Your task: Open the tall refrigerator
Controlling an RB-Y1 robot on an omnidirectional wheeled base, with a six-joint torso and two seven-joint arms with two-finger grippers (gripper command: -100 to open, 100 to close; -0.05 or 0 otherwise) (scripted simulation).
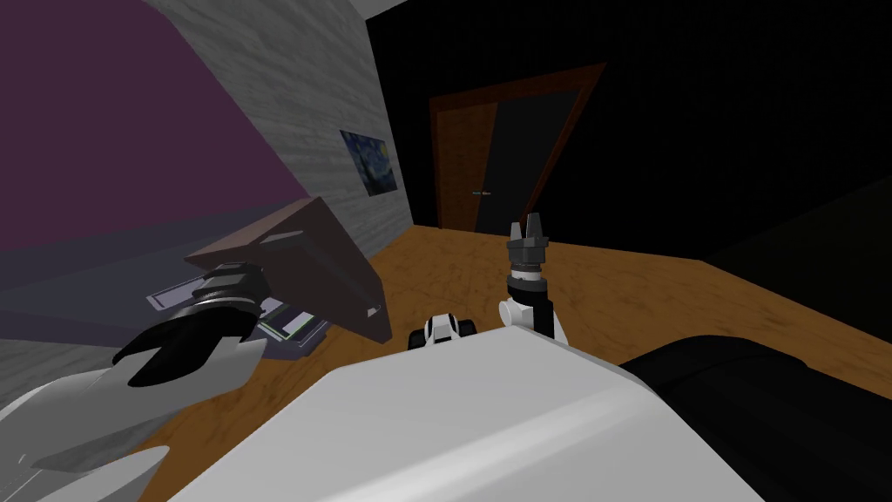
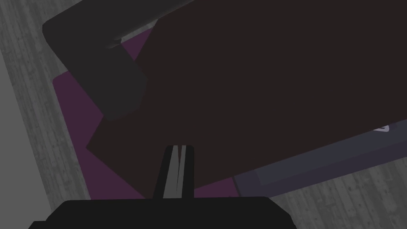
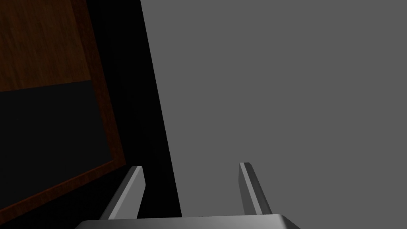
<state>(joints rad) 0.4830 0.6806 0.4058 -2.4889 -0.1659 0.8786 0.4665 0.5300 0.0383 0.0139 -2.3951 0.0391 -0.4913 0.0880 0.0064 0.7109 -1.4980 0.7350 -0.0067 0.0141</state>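
The tall refrigerator (image 1: 113, 131) stands at my left with a purple front. Its brown-grey door (image 1: 322, 261) juts out from the body, partly swung open, and pale shelves (image 1: 292, 324) show beneath it. My left forearm reaches to that door, its wrist (image 1: 228, 292) right against the panel's near edge. In the left wrist view my left gripper (image 2: 179, 173) is shut with nothing between its fingers, close before the dark brown door panel (image 2: 270, 79); a dark rounded bar (image 2: 99, 67) lies beyond. My right gripper (image 1: 529, 228) is raised ahead of me, open and empty (image 3: 190, 191).
A wooden floor (image 1: 488, 279) spreads ahead. A brown doorway (image 1: 510, 148) stands at the back, and a blue painting (image 1: 368, 161) hangs on the grey wall beside the refrigerator. A black area lies to the right, with a black bulk (image 1: 766, 392) low beside me.
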